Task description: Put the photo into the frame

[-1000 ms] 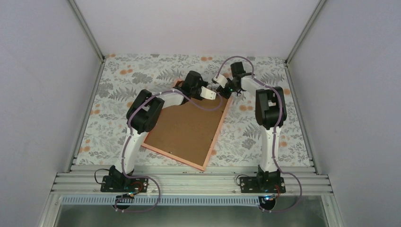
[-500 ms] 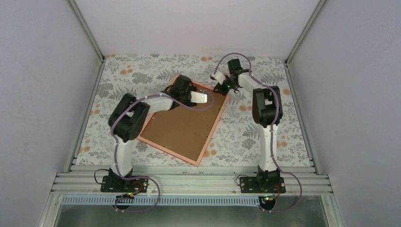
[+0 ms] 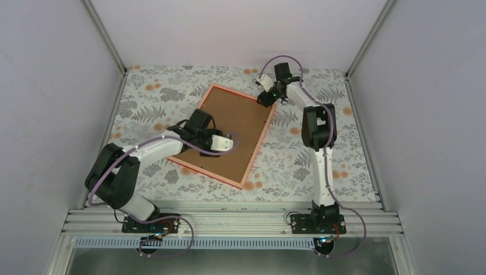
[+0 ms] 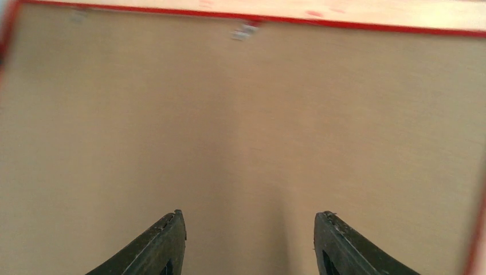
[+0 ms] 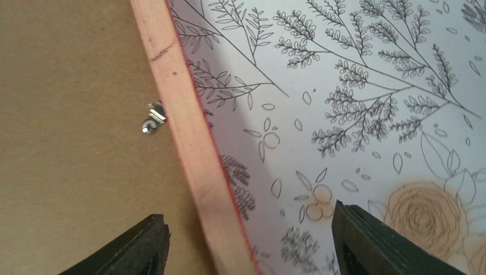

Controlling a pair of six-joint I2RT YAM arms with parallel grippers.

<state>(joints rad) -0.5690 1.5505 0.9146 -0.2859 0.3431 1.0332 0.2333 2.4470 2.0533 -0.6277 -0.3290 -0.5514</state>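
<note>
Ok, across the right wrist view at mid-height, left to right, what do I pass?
Brown backing board → small metal clip → frame, its pale back edge → floral table cover.

The left arm (image 3: 143,152) is lying low and folded, its elbow sticking out to the left near its base and its forearm running forward and to the right. The left pincer (image 3: 228,142) is pointing rightward with both dark fingers (image 4: 166,240) standing apart and gripping nothing (the gap is showing plainly in the wrist view). The right arm (image 3: 319,154) is stretching far forward from its base and bending leftward at its far end, and the right pincer (image 3: 265,98) is aiming down with its fingers spread wide, likewise holding nothing.
</note>
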